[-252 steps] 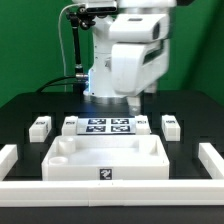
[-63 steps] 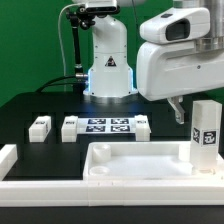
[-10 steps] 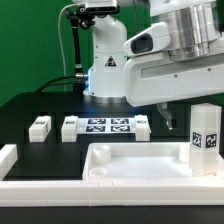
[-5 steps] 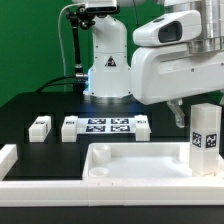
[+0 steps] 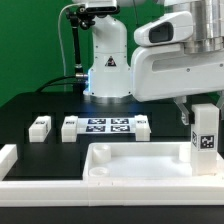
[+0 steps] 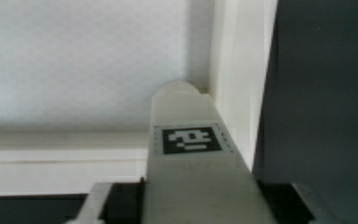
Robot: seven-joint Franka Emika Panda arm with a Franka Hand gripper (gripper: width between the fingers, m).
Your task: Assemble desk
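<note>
Leg-fastening judged in hand: 1 leg (image 5: 205, 135) is stood upright in the desk top (image 5: 120, 168) corner, clamped by the pincer (image 5: 190, 115). Next, twisting is called for.

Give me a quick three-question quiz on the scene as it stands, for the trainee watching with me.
1. True or false: one leg stands upright in the desk top, at its corner on the exterior view's right.
2. How many loose legs lie on the table behind the desk top? A) one B) three C) five
3. Fill in: the marker board lies between two loose ____.
Key: 1 true; 2 B; 3 legs.
</note>
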